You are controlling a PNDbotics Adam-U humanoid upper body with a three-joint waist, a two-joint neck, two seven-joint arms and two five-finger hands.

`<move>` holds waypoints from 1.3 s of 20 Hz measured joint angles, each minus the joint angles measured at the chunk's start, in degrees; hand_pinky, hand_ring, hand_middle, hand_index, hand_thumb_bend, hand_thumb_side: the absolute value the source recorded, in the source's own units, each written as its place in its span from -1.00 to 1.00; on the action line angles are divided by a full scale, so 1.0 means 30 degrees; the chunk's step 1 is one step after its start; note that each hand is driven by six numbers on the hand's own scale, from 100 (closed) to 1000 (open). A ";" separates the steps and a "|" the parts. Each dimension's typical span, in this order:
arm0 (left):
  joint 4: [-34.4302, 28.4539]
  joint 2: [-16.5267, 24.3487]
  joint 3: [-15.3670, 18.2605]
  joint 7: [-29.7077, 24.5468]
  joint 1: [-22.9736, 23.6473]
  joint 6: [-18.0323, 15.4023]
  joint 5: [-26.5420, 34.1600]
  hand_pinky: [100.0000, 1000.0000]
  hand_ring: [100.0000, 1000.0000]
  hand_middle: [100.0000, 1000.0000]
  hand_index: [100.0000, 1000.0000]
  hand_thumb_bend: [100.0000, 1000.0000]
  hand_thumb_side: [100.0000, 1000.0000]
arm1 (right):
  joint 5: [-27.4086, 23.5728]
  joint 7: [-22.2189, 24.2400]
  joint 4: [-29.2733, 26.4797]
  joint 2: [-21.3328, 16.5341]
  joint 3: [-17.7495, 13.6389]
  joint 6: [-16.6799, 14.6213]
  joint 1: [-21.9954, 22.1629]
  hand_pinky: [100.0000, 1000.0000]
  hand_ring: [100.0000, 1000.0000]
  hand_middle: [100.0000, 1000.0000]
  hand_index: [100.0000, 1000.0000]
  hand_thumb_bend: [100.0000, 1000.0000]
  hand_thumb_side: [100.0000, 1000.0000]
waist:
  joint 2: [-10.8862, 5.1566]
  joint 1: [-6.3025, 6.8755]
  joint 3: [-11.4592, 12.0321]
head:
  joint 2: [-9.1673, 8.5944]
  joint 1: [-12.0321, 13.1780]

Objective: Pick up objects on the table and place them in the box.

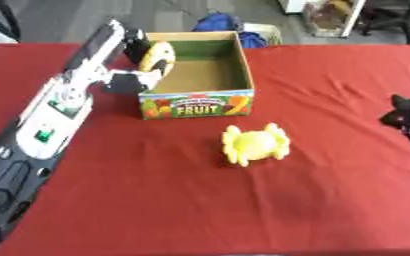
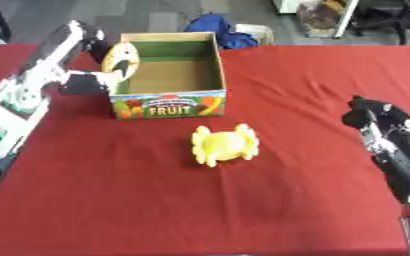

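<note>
- While the left hand grips a yellow-and-white round object at the fruit box rim, fingers curled around it.
- Right hand hovers near the worktop's right edge; its fingers' state cannot be told.
- Yellow toy lies before the box.

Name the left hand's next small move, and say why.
Probably carry it a little rightward over the box and let go. The left hand holds a yellow-and-white round object at the box's left wall, not clearly inside yet. The yellow toy waits on the red cloth.

One cardboard fruit box, one yellow toy, one yellow-white round object
</note>
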 measured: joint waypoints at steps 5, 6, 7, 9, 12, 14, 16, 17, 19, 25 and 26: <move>0.4130 -0.0878 0.0294 -0.0090 -0.2428 -0.0695 -0.2239 0.01 -0.18 -0.43 -0.16 -0.63 -0.90 | -0.0002 0.0112 0.0000 0.0004 0.0124 -0.0022 -0.0021 0.61 1.00 0.04 0.40 -1.00 -0.19 | 0.0149 -0.0047 -0.0387 | -0.0152 0.0283; 0.4917 -0.1095 0.0385 -0.0103 -0.2825 -0.0894 -0.2679 0.02 -0.17 -0.42 -0.15 -0.61 -0.90 | -0.0004 0.0142 0.0000 0.0004 0.0165 -0.0013 -0.0028 0.61 1.00 0.04 0.40 -1.00 -0.19 | 0.0163 -0.0043 -0.0475 | -0.0156 0.0334; 0.5667 -0.1300 0.0496 -0.0130 -0.3189 -0.1080 -0.3106 0.02 -0.16 -0.41 -0.14 -0.60 -0.89 | -0.0005 0.0179 0.0000 0.0004 0.0184 -0.0017 -0.0036 0.61 1.00 0.04 0.40 -1.00 -0.19 | 0.0175 -0.0038 -0.0553 | -0.0158 0.0395; 0.7062 -0.1707 0.0750 -0.0211 -0.3742 -0.1403 -0.3909 0.03 -0.16 -0.39 -0.13 -0.58 -0.88 | -0.0008 0.0250 0.0000 0.0006 0.0231 -0.0025 -0.0128 0.61 1.00 0.04 0.40 -1.00 -0.19 | 0.0240 -0.0007 -0.0747 | -0.0165 0.0515; 0.8899 -0.2266 0.1161 -0.0313 -0.4363 -0.1735 -0.5110 0.06 -0.13 -0.34 -0.08 -0.49 -0.87 | -0.0009 0.0375 0.0001 0.0020 0.0338 0.0005 -0.0188 0.61 1.00 0.04 0.40 -1.00 -0.18 | 0.0276 0.0057 -0.1060 | -0.0268 0.0706; 0.9984 -0.2638 0.1404 -0.0360 -0.4654 -0.1952 -0.6053 0.06 -0.11 -0.32 -0.06 -0.47 -0.87 | -0.0010 0.0460 0.0002 0.0025 0.0413 0.0016 -0.0189 0.61 1.00 0.04 0.40 -1.00 -0.18 | 0.0316 0.0103 -0.1247 | -0.0328 0.0827; 1.0899 -0.2928 0.1643 -0.0318 -0.4785 -0.2153 -0.7028 0.07 -0.10 -0.31 -0.06 -0.46 -0.86 | -0.0011 0.0501 0.0003 0.0033 0.0423 0.0032 -0.0195 0.61 1.00 0.04 0.40 -1.00 -0.18 | 0.0366 0.0142 -0.1373 | -0.0381 0.0942; 1.1284 -0.3040 0.1769 -0.0249 -0.4801 -0.2230 -0.7486 0.07 -0.10 -0.30 -0.05 -0.45 -0.86 | -0.0012 0.0531 0.0004 0.0038 0.0429 0.0046 -0.0207 0.61 1.00 0.04 0.40 -1.00 -0.18 | 0.0371 0.0162 -0.1437 | -0.0411 0.0968; 1.1896 -0.3223 0.1994 -0.0062 -0.4874 -0.2347 -0.8286 0.08 -0.10 -0.29 -0.04 -0.44 -0.86 | -0.0013 0.0586 0.0004 0.0076 0.0461 0.0061 -0.0273 0.61 1.00 0.04 0.40 -1.00 -0.18 | 0.0374 0.0207 -0.1522 | -0.0484 0.1021; 1.2626 -0.3402 0.2269 0.0235 -0.4888 -0.2497 -0.9371 0.18 0.07 0.01 0.27 0.11 -0.86 | -0.0014 0.0686 0.0007 0.0168 0.0526 0.0076 -0.0342 0.61 1.00 0.04 0.40 -1.00 -0.17 | 0.0384 0.0317 -0.1542 | -0.0489 0.1039; 1.2631 -0.3405 0.2298 0.0185 -0.4887 -0.2535 -0.9410 0.19 0.08 0.02 0.27 0.13 -0.83 | -0.0014 0.0695 0.0007 0.0168 0.0526 0.0082 -0.0342 0.61 1.00 0.04 0.40 -1.00 -0.17 | 0.0384 0.0316 -0.1534 | -0.0490 0.1035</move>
